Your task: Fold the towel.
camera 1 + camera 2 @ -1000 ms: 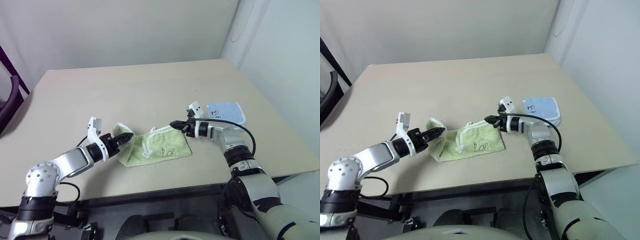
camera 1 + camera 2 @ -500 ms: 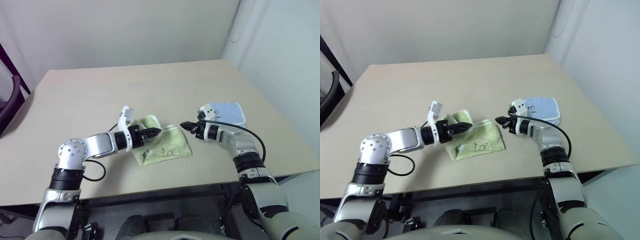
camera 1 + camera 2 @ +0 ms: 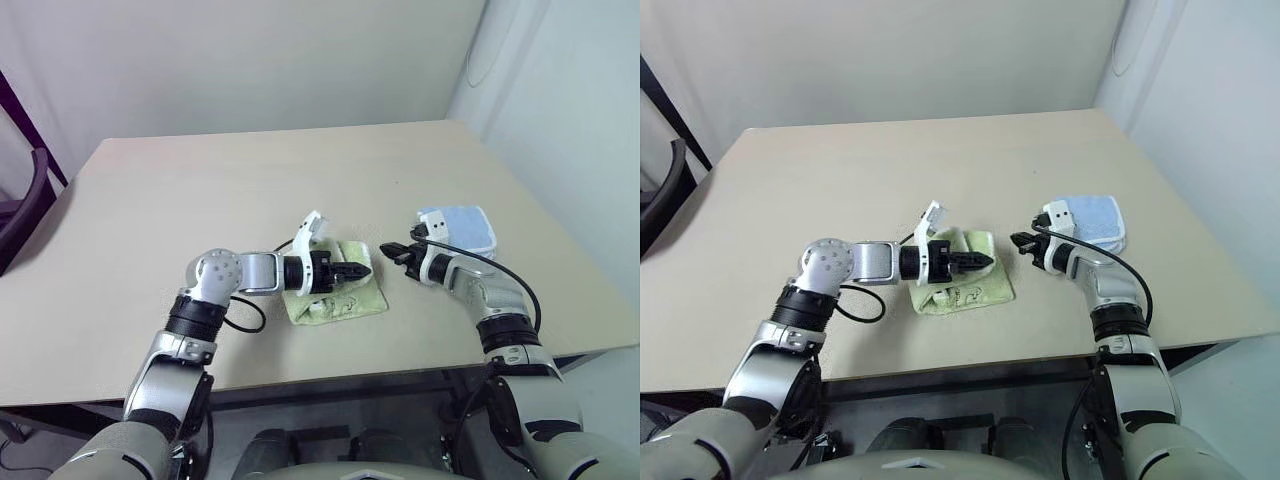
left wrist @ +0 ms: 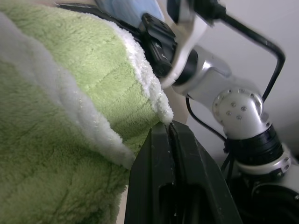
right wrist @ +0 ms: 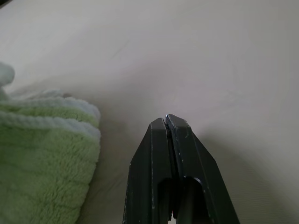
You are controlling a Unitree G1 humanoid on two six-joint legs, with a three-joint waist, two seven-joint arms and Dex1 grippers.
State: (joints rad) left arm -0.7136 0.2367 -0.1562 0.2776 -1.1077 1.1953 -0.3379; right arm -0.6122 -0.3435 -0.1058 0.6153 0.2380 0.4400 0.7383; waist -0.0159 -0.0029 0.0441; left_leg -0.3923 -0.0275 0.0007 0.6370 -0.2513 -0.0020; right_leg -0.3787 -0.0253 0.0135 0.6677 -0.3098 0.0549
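Tan table (image 3: 200, 190) near white wall. Left gripper (image 3: 357, 270), jaws pinched on towel (image 3: 345, 300) edge, has carried it rightward over itself; towel now compact, mid-table. Right gripper (image 3: 392, 253) shut, empty, drawn back just beside towel. Fold nearly laid; release next.

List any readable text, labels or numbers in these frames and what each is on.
Nothing reads clearly.
Dark marks on the light blue cloth: hidden behind the right gripper.
Green embroidery on the towel: a faint curly motif, not legible as letters.
No markings visible on the table, the left end effector or the right end effector.
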